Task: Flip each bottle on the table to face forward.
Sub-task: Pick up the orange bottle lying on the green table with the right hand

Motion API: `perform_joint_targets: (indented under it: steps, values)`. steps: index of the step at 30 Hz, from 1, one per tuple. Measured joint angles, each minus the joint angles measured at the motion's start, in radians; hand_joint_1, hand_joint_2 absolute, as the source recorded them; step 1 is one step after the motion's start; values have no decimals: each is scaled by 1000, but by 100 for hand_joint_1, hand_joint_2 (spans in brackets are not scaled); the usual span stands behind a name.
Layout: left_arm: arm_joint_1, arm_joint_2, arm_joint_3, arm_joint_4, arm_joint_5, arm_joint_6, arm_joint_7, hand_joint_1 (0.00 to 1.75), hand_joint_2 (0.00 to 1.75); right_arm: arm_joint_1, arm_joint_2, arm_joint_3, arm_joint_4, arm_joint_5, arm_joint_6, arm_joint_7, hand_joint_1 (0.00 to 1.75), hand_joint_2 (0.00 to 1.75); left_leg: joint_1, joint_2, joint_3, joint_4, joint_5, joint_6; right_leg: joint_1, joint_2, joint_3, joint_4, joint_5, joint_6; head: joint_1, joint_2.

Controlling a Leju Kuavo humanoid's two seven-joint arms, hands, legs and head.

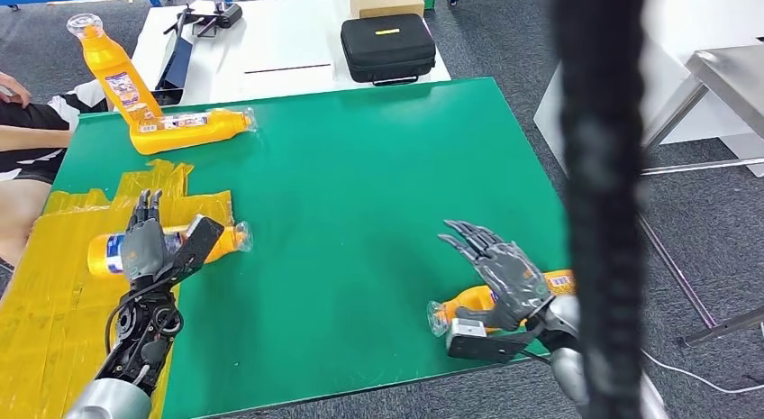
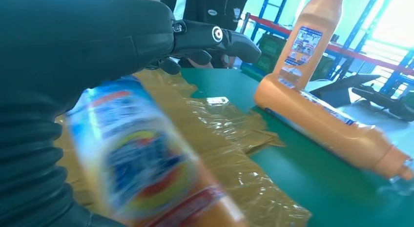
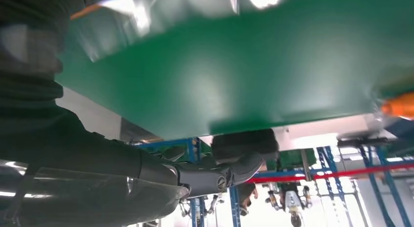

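Note:
Several orange bottles with clear caps are on the green table (image 1: 360, 167). One stands at the far left corner (image 1: 113, 72), with another lying beside its base (image 1: 189, 129); the left wrist view shows the standing bottle (image 2: 305, 36) and the lying bottle (image 2: 322, 124). A third bottle (image 1: 225, 241) lies on yellow tape under my left hand (image 1: 149, 243), whose fingers stretch straight out over it; it looks blurred below the palm (image 2: 146, 168). A fourth bottle (image 1: 468, 302) lies near the front right edge. My right hand (image 1: 500, 270) hovers over it, fingers spread.
A yellow tape patch (image 1: 54, 284) covers the table's left front. A person (image 1: 22, 122) sits at the far left. A black case (image 1: 387, 48) and a cardboard box (image 1: 386, 0) rest on a white table behind. A blurred black cable (image 1: 599, 203) hangs close to the camera.

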Motion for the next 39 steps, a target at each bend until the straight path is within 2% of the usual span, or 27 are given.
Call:
perform_joint_targets:
  steps: [7, 13, 20, 24, 30, 35, 39]
  values:
    - [18, -34, -4, -80, 30, -32, -16, 0, 175, 80, -44, -76, -15, 38, 63, 24, 0, 175, 0, -1, 0, 0, 0, 0, 0, -1, 0, 0, 0, 0, 0, 0]
    - [33, -57, -28, -133, 70, -57, -15, 0, 175, 143, -62, -180, -15, 93, 106, 84, 0, 175, 0, 0, 0, 0, -1, -1, 0, 0, 0, 0, 0, 0, 0, 0]
    - [64, -73, -42, -173, 153, -78, -53, 0, 175, 174, -78, -280, -2, 140, 134, 127, 0, 175, 0, 0, 0, 0, -1, 0, 0, 0, 0, 0, 0, 0, 0, 0]
    - [78, -82, -52, -218, 255, -126, -107, 0, 175, 170, -91, -304, 23, 173, 144, 157, 0, 175, 0, 0, 0, 0, -1, 0, 0, 0, 0, 0, 0, 0, 0, 0]
    - [96, -92, -62, -284, 335, -177, -146, 0, 175, 158, -98, -315, 55, 188, 146, 169, 0, 175, 0, 0, 0, 0, -1, 0, 0, 0, 0, 0, 0, 0, 0, 0]
    - [143, -100, -100, -409, 465, -266, -187, 0, 175, 135, -95, -313, 104, 232, 135, 192, 0, 175, 0, 0, 0, 0, -1, 0, 0, 0, 0, 0, 0, 0, 0, 0]
    - [177, -102, -142, -510, 503, -296, -194, 0, 175, 115, -81, -305, 160, 252, 118, 193, 0, 175, 0, 0, 0, 0, -1, 0, 0, 0, 0, 0, 0, 0, 0, 0]
